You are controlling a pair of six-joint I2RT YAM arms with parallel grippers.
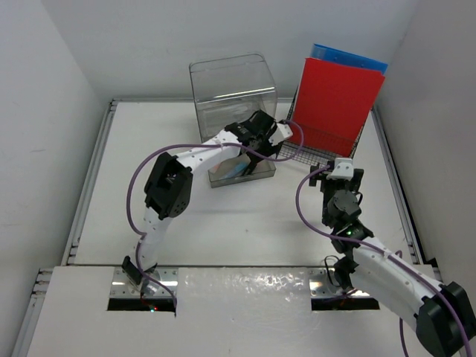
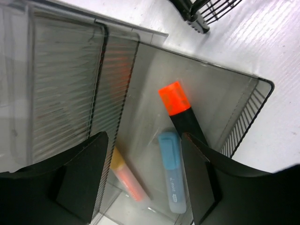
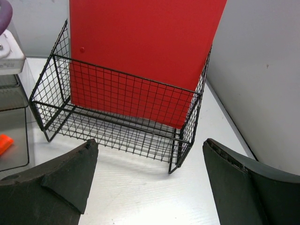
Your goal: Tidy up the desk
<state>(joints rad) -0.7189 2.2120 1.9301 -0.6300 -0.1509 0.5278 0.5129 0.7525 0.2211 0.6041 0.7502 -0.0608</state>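
White walls close in the white desk (image 1: 223, 223) on three sides; it fills the top view, grey rails along its edges. The arms rise from its near edge at 7 and 5 o'clock.

The right claw (image 3: 150, 143) hangs over bare desk at about 3 o'clock, jaws spread wide with nothing between them, facing the black wire rack (image 3: 117, 131).

The left claw (image 2: 143, 138) reaches toward 12 o'clock and hovers over the pulled-out clear drawer (image 2: 220, 89), its jaws apart and gripping nothing. In the drawer beneath it lie an orange-capped highlighter (image 2: 176, 101) with a black body, a pale blue highlighter (image 2: 169, 168) just beside it, and an orange and yellow pen (image 2: 126, 180) toward the left finger (image 2: 84, 178).

Behind the drawer, at 12 o'clock, stands the clear plastic box (image 1: 230, 85). The rack sits at 1 o'clock against the right wall, holding an upright red folder (image 3: 140, 47) with a blue folder (image 1: 349, 58) behind it.
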